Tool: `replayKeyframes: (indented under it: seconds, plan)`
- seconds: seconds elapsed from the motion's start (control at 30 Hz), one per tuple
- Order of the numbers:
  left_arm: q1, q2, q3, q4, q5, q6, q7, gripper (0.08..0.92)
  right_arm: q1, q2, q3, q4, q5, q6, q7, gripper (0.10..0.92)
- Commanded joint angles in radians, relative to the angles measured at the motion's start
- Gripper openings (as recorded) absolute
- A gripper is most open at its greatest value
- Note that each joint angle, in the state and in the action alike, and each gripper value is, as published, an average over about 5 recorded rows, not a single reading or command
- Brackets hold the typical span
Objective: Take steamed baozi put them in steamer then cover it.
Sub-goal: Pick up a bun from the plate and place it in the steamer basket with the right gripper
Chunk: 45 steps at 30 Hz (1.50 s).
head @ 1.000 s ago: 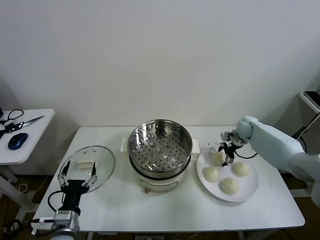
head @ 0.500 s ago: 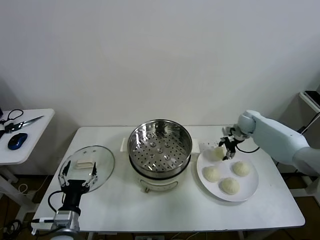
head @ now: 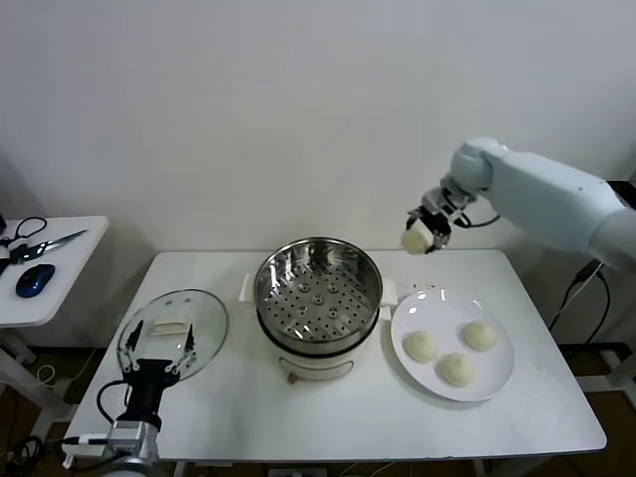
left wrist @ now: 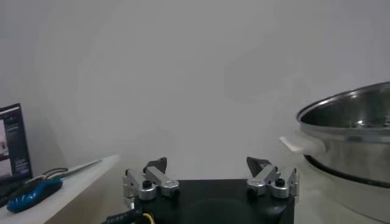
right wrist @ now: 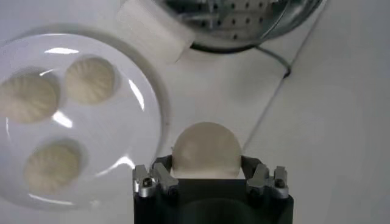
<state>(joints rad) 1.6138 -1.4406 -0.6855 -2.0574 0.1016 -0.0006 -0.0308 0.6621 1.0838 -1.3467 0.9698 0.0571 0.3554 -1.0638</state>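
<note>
While the right gripper carries one smooth cream-white baozi in its jaws, airborne beside the empty shiny steel steamer, three remain plated, the glass cover lies unused, and the left gripper's jaws stand wide.

Four steamed baozi are counted: one lifted, three on one plate. One steamer and one cover are seen.
</note>
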Motion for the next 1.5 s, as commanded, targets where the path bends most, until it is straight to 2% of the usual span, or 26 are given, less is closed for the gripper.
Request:
replayKeyframes:
  seconds: [0.03, 0.4, 0.53, 0.87, 1.17, 1.5]
  plan:
    - [0.008, 0.002, 0.000, -0.002, 0.000, -0.001, 0.001, 0.823, 0.112, 0.154, -0.043, 0.119, -0.115, 0.173, 0.026, 0.729]
    - [0.023, 0.026, -0.001, -0.003, -0.012, -0.005, -0.002, 0.823, -0.093, 0.318, 0.055, 0.040, -0.464, 0.302, 0.115, 0.729]
    - [0.024, 0.032, -0.008, -0.004, -0.018, -0.004, -0.002, 0.823, -0.159, 0.345, 0.077, 0.005, -0.525, 0.319, 0.131, 0.729]
    - [0.027, 0.039, -0.019, 0.000, -0.029, -0.004, -0.004, 0.823, -0.233, 0.377, 0.079, -0.063, -0.560, 0.321, 0.131, 0.729]
    - [0.030, 0.040, -0.018, 0.002, -0.031, -0.005, -0.005, 0.823, -0.241, 0.378, 0.067, -0.097, -0.496, 0.298, 0.109, 0.730]
    - [0.033, 0.037, -0.015, 0.002, -0.028, -0.004, -0.006, 0.823, -0.189, 0.345, 0.079, -0.072, -0.438, 0.291, 0.099, 0.821]
